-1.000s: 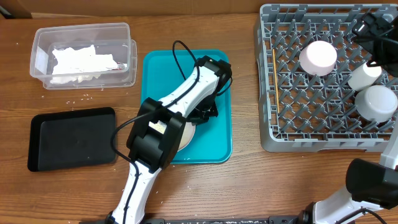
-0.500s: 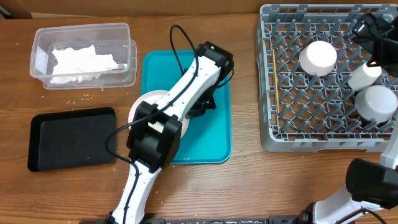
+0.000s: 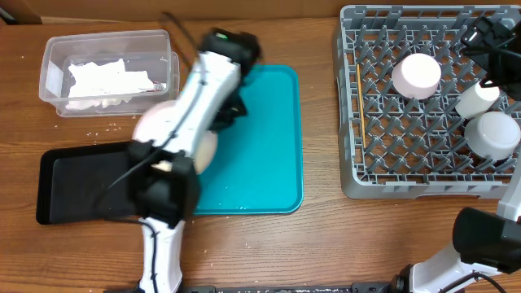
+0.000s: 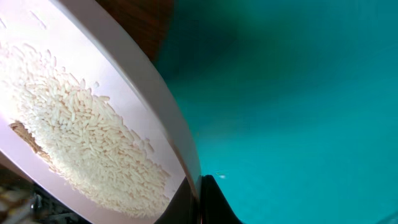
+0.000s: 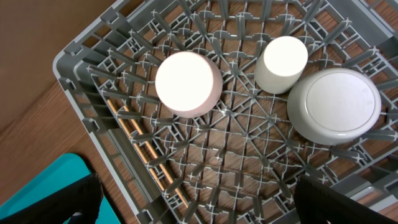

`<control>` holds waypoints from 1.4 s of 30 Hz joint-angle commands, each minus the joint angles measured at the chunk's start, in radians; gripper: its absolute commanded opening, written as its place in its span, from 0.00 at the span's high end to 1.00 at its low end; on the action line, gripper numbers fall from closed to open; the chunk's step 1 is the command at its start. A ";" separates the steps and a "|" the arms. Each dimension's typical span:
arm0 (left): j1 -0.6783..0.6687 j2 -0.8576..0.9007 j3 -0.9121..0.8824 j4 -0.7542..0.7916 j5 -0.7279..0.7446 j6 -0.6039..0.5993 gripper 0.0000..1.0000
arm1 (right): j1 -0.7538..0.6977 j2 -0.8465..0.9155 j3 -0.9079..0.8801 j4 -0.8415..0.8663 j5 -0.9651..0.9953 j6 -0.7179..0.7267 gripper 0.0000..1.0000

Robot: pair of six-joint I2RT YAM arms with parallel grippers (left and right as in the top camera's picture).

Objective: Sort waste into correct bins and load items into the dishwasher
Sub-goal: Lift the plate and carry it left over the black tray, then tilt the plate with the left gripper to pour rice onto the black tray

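My left gripper (image 4: 199, 202) is shut on the rim of a large pale-pink plate (image 4: 74, 74) that is tilted and carries loose white rice (image 4: 87, 130). In the overhead view the left gripper (image 3: 226, 112) and the plate (image 3: 156, 124) are blurred, over the teal tray's left edge and near the black tray (image 3: 73, 183). The clear tub (image 3: 57, 69) holds crumpled white napkins (image 3: 102, 80). My right gripper (image 5: 199, 205) is open and empty above the grey dish rack (image 5: 93, 74); it also shows in the overhead view (image 3: 488, 45).
The teal tray (image 3: 264, 138) lies mid-table. The rack (image 3: 352, 122) holds an upturned bowl (image 3: 416, 75), a small cup (image 3: 476, 99), a round dish (image 3: 497, 134) and chopsticks (image 3: 358, 89). Rice grains (image 3: 106, 128) are scattered on the wood below the tub.
My left arm has lifted the plate off the teal tray and swung it left toward the black tray. The right arm and the rack's contents have not moved.
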 commanded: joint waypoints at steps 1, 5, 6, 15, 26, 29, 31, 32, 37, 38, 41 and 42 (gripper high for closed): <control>0.127 -0.098 0.021 -0.008 -0.015 0.013 0.96 | -0.003 -0.016 0.014 0.003 0.007 0.004 0.00; 0.245 -0.106 0.020 -0.008 0.052 0.029 0.96 | -0.003 -0.016 0.014 0.003 0.007 0.004 0.00; 0.274 -0.105 0.019 -0.008 0.069 0.031 0.96 | -0.003 -0.016 0.014 0.003 0.007 0.004 0.00; 0.505 -0.105 0.015 0.016 0.250 0.052 0.96 | -0.003 -0.016 0.014 0.003 0.007 0.004 0.00; 0.716 -0.105 0.015 0.072 0.506 0.179 0.96 | -0.003 -0.016 0.014 0.003 0.007 0.004 0.00; 0.772 -0.105 0.015 0.072 0.578 0.216 0.96 | -0.003 -0.016 0.014 0.003 0.007 0.004 0.00; 0.805 -0.105 0.015 0.071 0.630 0.246 0.96 | -0.003 -0.016 0.014 0.003 0.007 0.004 0.00; 0.826 -0.105 0.015 0.069 0.663 0.265 0.96 | -0.003 -0.016 0.014 0.003 0.007 0.004 0.00; 0.926 -0.105 0.014 0.060 0.791 0.339 0.96 | -0.003 -0.016 0.014 0.003 0.007 0.004 0.00; 0.941 -0.105 0.014 0.060 0.799 0.342 0.96 | -0.003 -0.016 0.014 0.003 0.007 0.004 0.00; 0.978 -0.105 0.014 0.060 0.842 0.377 0.96 | -0.003 -0.016 0.014 0.003 0.007 0.004 0.00; 0.990 -0.105 0.014 0.060 0.866 0.393 0.96 | -0.003 -0.016 0.014 0.003 0.007 0.004 0.00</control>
